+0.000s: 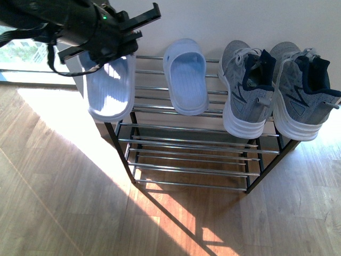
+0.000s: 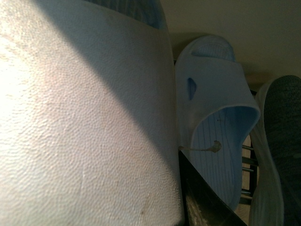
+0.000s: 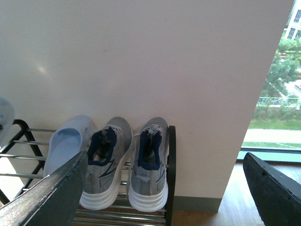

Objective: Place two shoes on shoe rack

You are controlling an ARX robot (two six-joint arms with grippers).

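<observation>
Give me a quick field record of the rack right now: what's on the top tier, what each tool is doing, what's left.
rack: black metal shoe rack with silver rods, against the wall
top tier, right: pair of grey knit sneakers with white soles, toes to the wall
top tier, middle: pale blue rubber slide, resting on the rods
left end: second pale blue rubber slide, held in the air by the left tool
left tool grip: holding the second slide
right tool: open, empty
lower tiers: no shoes visible
</observation>
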